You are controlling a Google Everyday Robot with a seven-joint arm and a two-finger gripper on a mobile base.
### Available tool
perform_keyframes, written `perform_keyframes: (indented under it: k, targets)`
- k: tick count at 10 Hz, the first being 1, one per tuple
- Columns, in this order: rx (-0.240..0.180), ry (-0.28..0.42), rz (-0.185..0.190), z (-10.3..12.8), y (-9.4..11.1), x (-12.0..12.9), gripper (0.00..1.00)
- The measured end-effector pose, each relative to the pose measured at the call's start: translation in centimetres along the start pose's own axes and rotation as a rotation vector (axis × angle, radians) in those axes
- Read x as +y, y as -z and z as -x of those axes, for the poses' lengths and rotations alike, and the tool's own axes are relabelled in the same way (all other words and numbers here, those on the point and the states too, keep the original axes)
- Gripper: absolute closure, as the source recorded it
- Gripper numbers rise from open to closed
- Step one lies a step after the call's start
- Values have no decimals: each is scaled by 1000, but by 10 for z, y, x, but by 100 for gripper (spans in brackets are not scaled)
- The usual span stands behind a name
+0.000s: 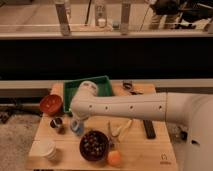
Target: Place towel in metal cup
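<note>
Behind the pale wooden worktop (145, 152) runs a dark wall, and beyond that a lit floor with railing posts. From the right, the robot's thick white arm (130, 106) reaches across the worktop, its rounded end lying over the front edge of a green tray (100, 84) at the back. The gripper (76, 122) points down from that end, just in front of the tray's left corner; it is mostly hidden by the arm, and its fingers are together. A small light blue object (76, 130) sits right at its tip, and whether it is held cannot be told. The metal cup (57, 123) stands upright just left of the gripper, near it but apart, with a red bowl (50, 104) behind it. A white cup (47, 149) stands at the front left corner. A dark bowl (94, 145) with dark contents sits front and centre, an orange ball (114, 158) touching its right side. Yellow-handled pliers (120, 129) and a black bar (149, 129) lie under the arm.
</note>
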Motion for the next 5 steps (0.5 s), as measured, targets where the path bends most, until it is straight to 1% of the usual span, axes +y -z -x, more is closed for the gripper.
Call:
perform_keyframes:
  k: [1,5]
  targets:
    - [-10,-7,3,-1,0,-2,100]
    - [-77,-35,41,-5,0,-14,100]
